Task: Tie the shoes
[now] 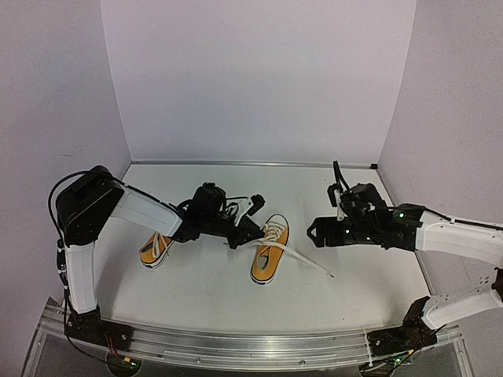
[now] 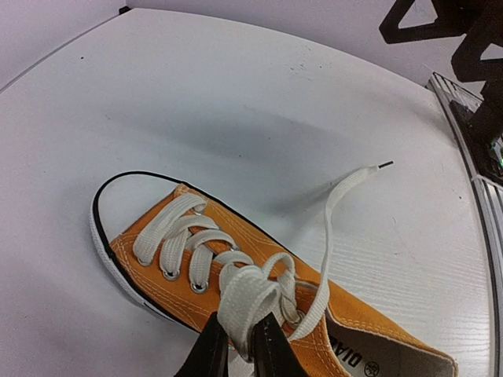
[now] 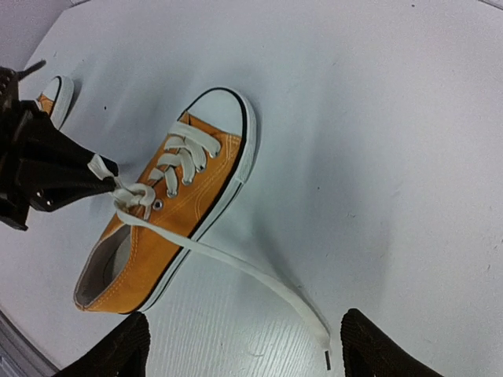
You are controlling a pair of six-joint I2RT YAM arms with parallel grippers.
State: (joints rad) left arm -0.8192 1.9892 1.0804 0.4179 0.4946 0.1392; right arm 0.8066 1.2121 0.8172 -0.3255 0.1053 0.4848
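One orange-yellow shoe (image 1: pixel 269 250) lies mid-table, toe toward the back. My left gripper (image 1: pixel 253 232) is shut on a folded loop of its white lace (image 2: pixel 250 297) beside the top eyelets, as the left wrist view (image 2: pixel 240 345) shows. The other lace end (image 1: pixel 302 261) trails loose to the right on the table. My right gripper (image 1: pixel 316 232) is open and empty, its fingers (image 3: pixel 377 349) on either side of that loose lace tip (image 3: pixel 324 351), above it. The second shoe (image 1: pixel 156 250) lies at the left, partly hidden under my left arm.
White walls close in the table at the left, back and right. An aluminium rail (image 1: pixel 251 342) runs along the near edge. My right arm shows dark in the top right of the left wrist view (image 2: pixel 464 39).
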